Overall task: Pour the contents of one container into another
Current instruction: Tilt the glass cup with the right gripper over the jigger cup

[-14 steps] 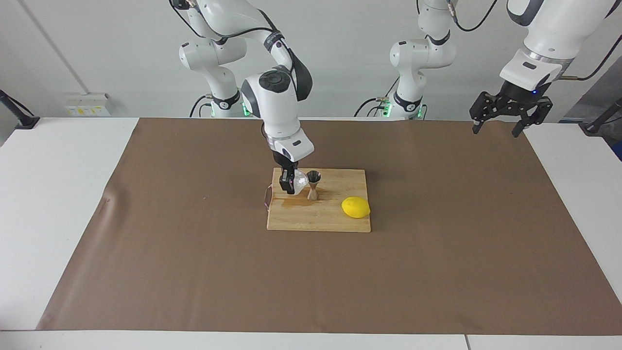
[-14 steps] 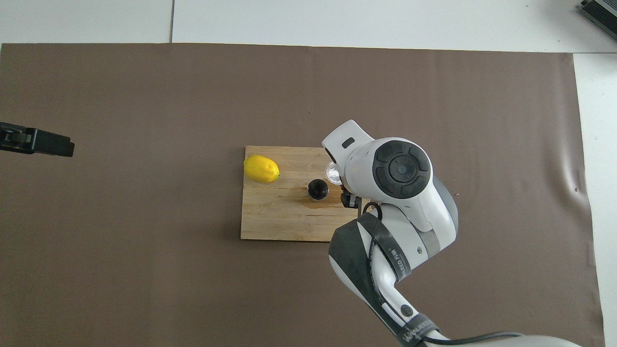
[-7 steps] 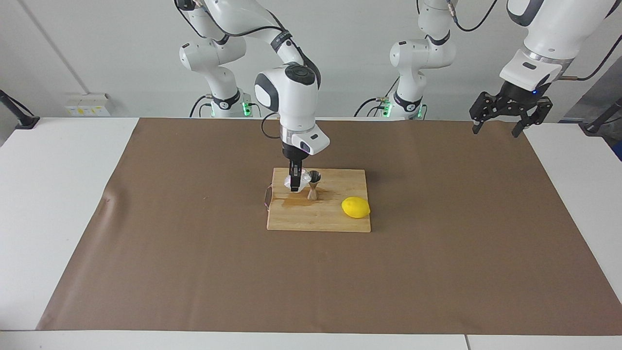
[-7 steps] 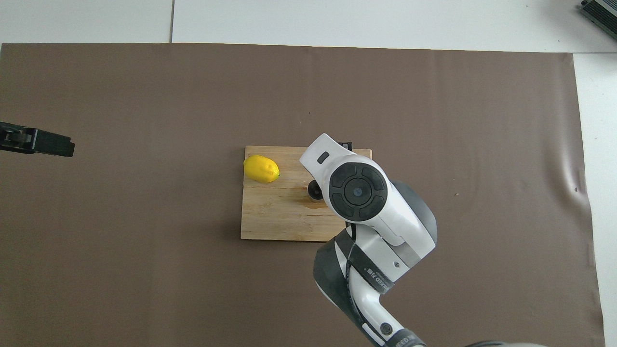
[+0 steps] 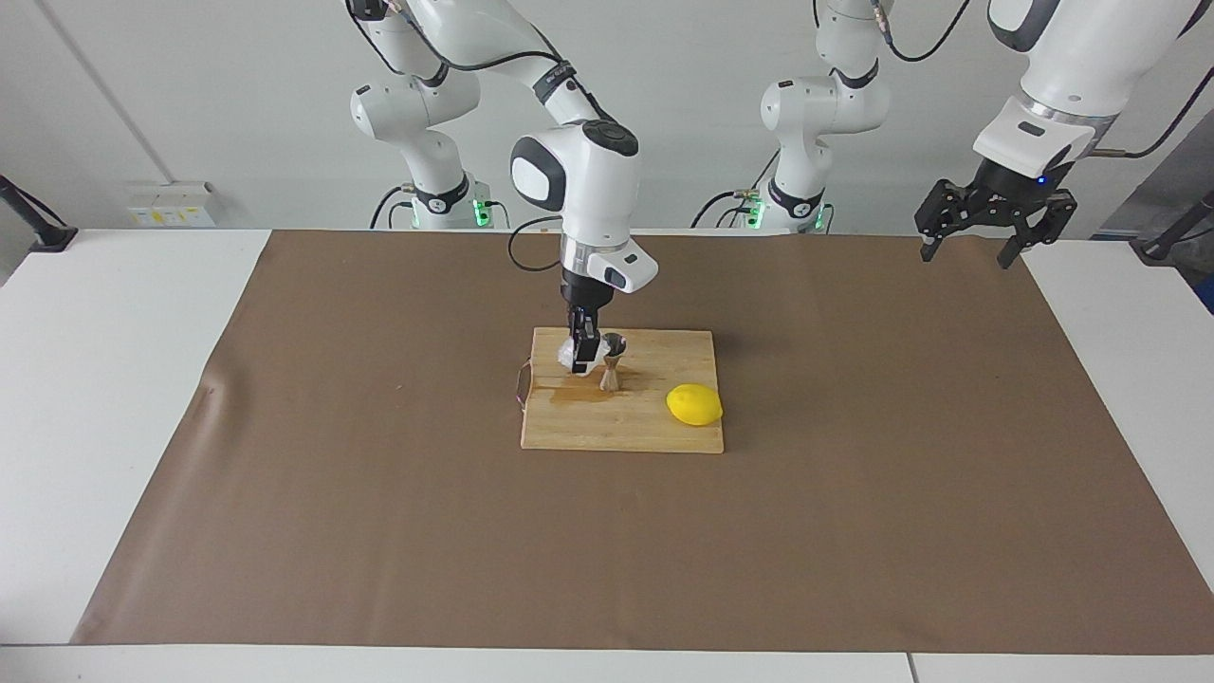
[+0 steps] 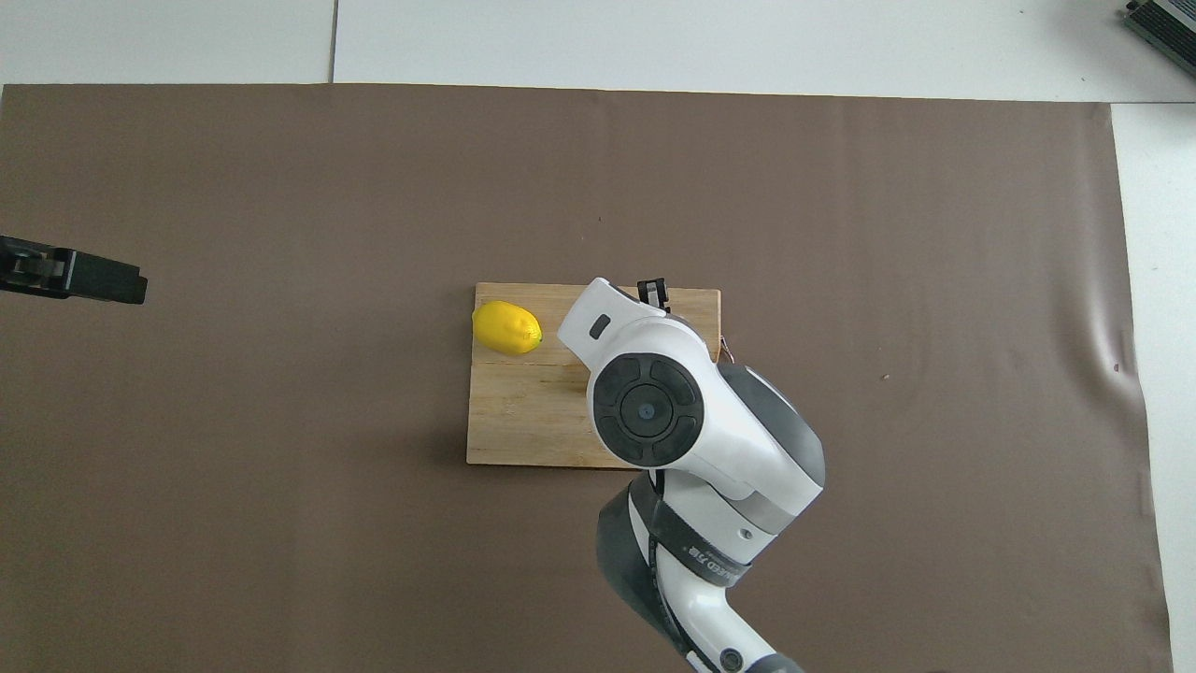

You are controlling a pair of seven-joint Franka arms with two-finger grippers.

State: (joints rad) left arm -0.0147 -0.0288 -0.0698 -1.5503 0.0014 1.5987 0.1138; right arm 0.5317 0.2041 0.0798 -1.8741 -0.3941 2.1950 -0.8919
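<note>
Right gripper (image 5: 583, 359) stands over the half of the wooden cutting board (image 5: 654, 432) away from the robots, pointing down, its fingers clamped on the translucent whitish cup (image 5: 570, 355). Cup is held just beside the steel jigger (image 5: 612, 362), on the side toward the right arm's end of the table, at about the height of the jigger's upper cone; whether the two touch cannot be determined. Cup's tilt cannot be judged, as the fingers cover much of it. Jigger stands upright on the board, hourglass-shaped, open mouth upward. A darker stain (image 5: 579, 393) marks the wood at the jigger's foot and spreads toward the right arm's end of the board. Lemon (image 5: 694, 405) lies on the same board, farther from the robots than the jigger and toward the left arm's end, apart from both containers. A small loop handle (image 5: 521, 384) projects from the board's edge at the right arm's end. In the overhead view the right arm's wrist housing covers cup and jigger entirely; only part of the gripper body (image 6: 653, 291) shows past it, along with the lemon (image 6: 506, 328) and the uncovered part of the board (image 6: 523, 421). Board rests near the middle of a brown mat (image 5: 379, 474) covering the white table (image 5: 95, 379). Left gripper (image 5: 975, 247) waits in the air over the mat at the left arm's end, jaws spread wide, holding nothing.
</note>
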